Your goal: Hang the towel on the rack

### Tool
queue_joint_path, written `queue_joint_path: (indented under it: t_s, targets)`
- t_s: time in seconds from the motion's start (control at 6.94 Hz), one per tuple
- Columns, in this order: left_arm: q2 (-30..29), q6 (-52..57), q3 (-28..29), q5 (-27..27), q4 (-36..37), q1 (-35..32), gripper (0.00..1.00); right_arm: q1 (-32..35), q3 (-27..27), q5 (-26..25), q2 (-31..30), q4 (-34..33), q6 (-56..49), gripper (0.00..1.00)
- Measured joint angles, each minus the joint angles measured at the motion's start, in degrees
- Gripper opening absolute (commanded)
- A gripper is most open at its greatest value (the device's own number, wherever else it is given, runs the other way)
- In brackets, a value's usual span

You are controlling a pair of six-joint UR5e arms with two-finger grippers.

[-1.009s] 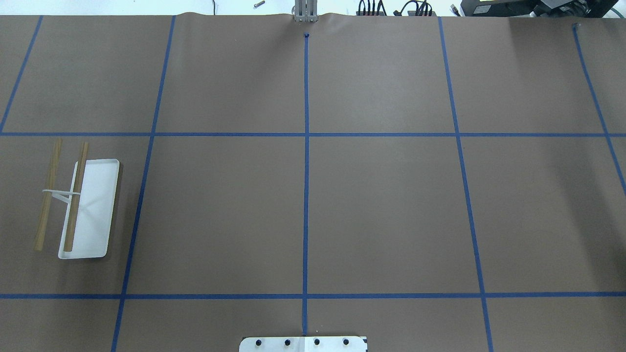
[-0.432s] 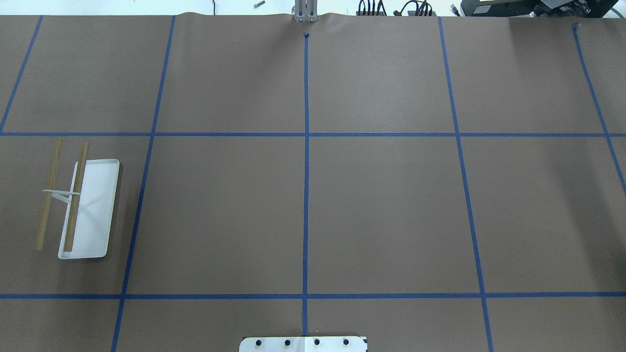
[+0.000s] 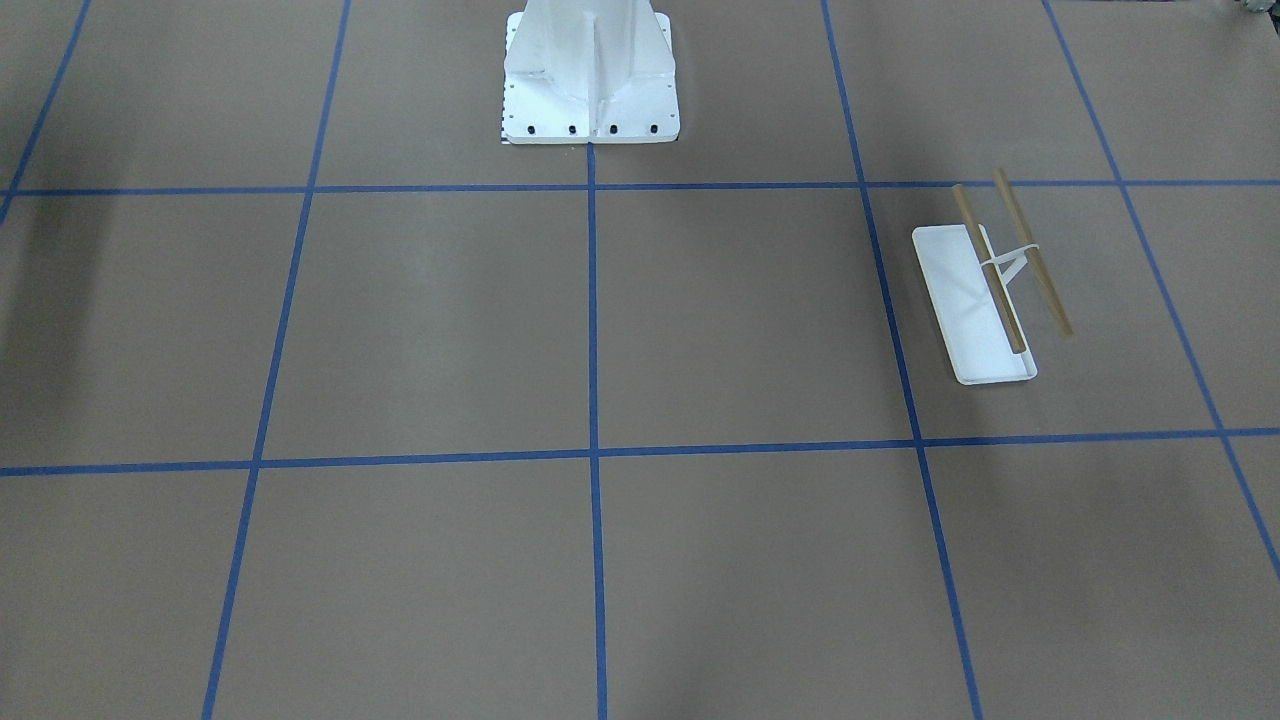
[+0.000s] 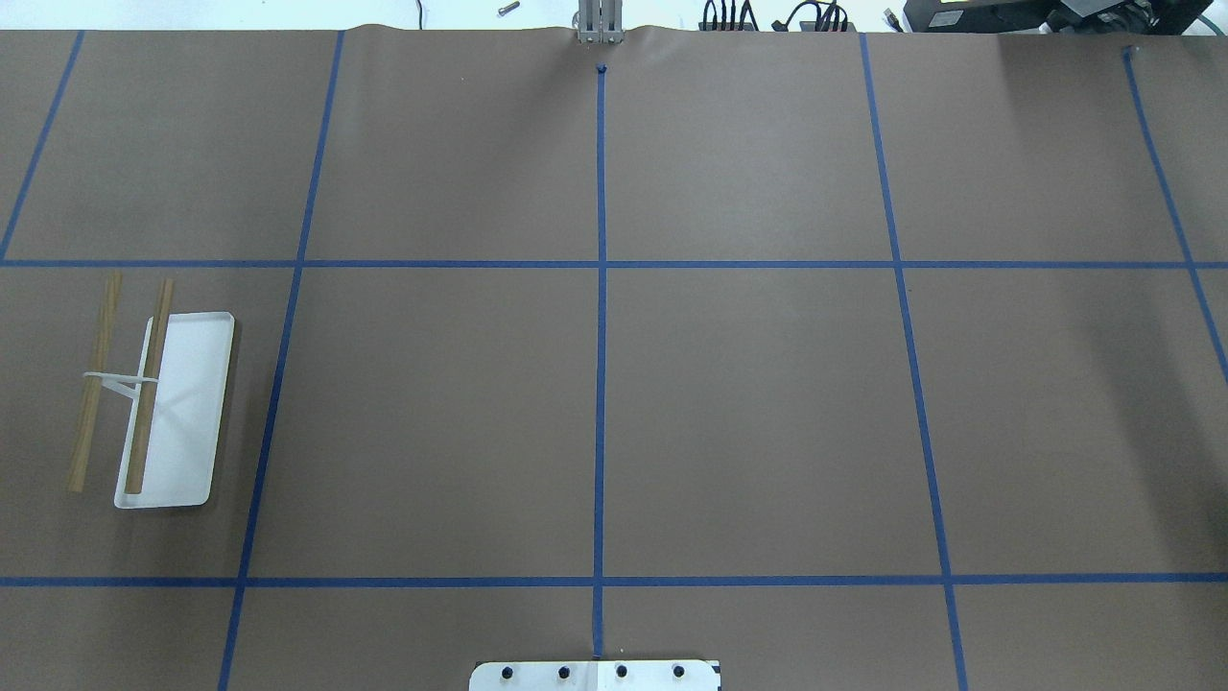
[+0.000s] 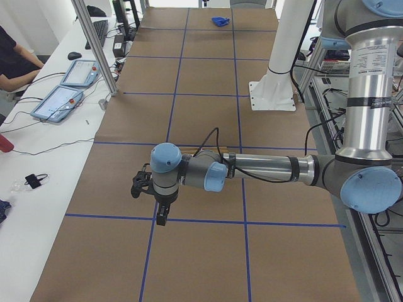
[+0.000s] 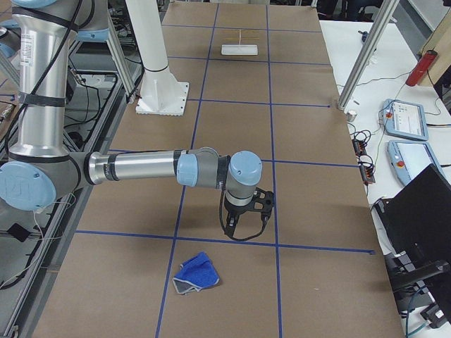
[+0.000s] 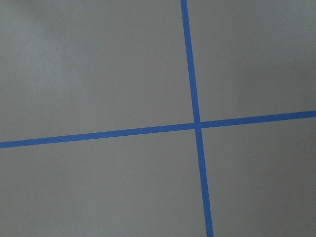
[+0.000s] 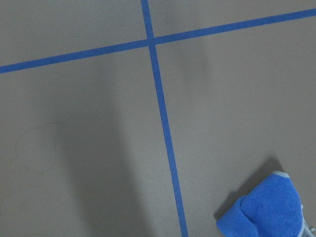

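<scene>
Nothing moved overhead since a second ago, towel (image 6: 196,273) crumpled, royal blue with grey corner and pale edge, on table (image 4: 748,413) near right gripper (image 6: 244,231), well apart from rack (image 4: 192,422), right and left gripper (image 5: 154,201) fully open

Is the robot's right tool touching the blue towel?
Apart. The exterior right view shows bare brown table between the right tool and the crumpled towel lying nearer the camera.
</scene>
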Motion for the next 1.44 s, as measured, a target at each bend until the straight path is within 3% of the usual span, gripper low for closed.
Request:
queue_joint_path:
  t_s: [1.44]
  targets:
    - [0.6, 0.0, -2.0, 0.4, -0.2, 0.2, 0.98, 0.0, -0.5, -0.6, 1.3, 0.7, 0.1, 1.0]
